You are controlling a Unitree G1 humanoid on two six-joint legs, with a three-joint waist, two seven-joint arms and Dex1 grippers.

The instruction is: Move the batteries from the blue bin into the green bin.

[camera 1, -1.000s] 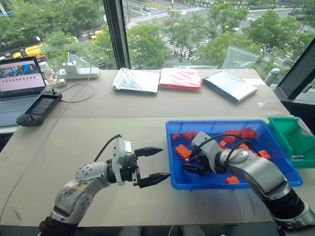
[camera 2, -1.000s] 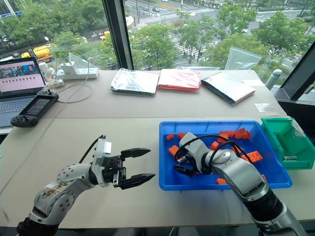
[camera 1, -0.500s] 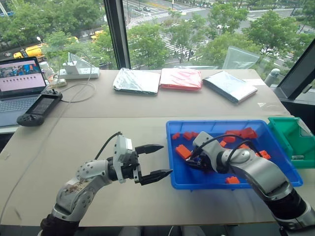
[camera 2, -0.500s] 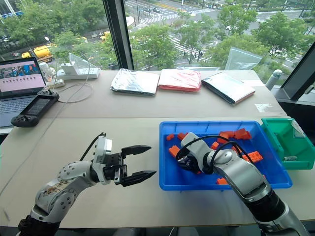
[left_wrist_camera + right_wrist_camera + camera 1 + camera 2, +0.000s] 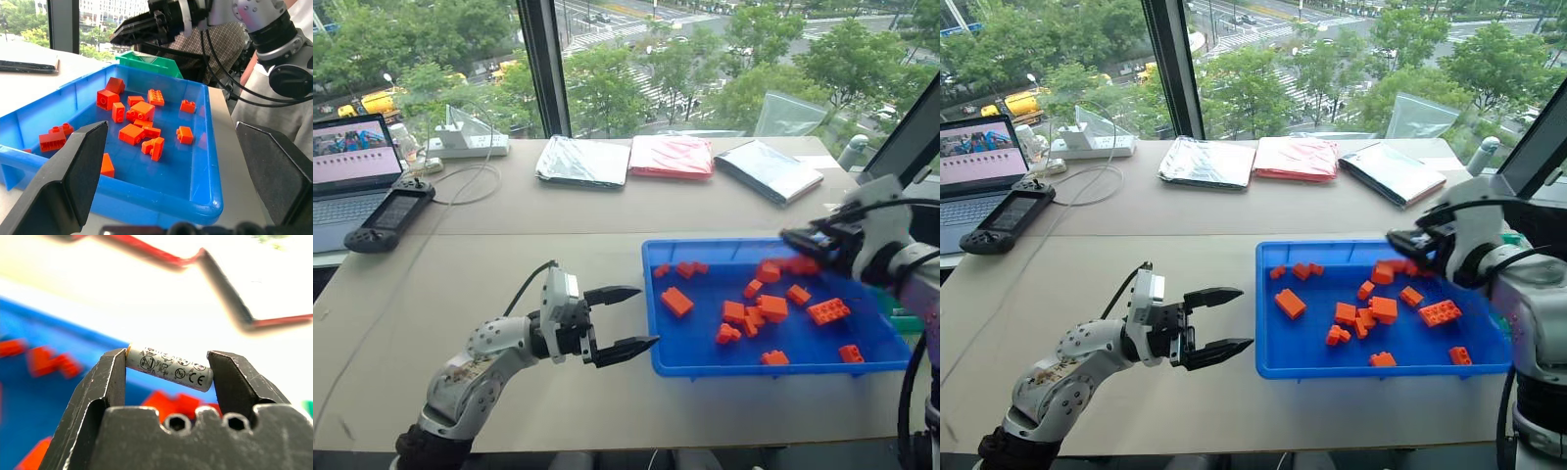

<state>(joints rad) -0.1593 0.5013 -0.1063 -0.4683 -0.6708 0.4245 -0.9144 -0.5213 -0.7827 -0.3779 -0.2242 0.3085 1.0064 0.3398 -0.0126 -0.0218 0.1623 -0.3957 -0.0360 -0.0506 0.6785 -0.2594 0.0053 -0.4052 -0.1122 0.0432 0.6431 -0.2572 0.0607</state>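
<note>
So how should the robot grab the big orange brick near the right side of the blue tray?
Pinch the orange brick across its narrow width, on the two long smooth sides, coming straight down from above. It lies flat, studs up, with bare blue tray floor around it, so fingers fit beside it.

Silver-grey jointed arms with black cables; left gripper [image 5: 625, 319] and right gripper [image 5: 166, 364] have black fingers.

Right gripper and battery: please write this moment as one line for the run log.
right gripper: shut on battery, held end to end | position: above far right of blue bin | left gripper: open, empty
</note>
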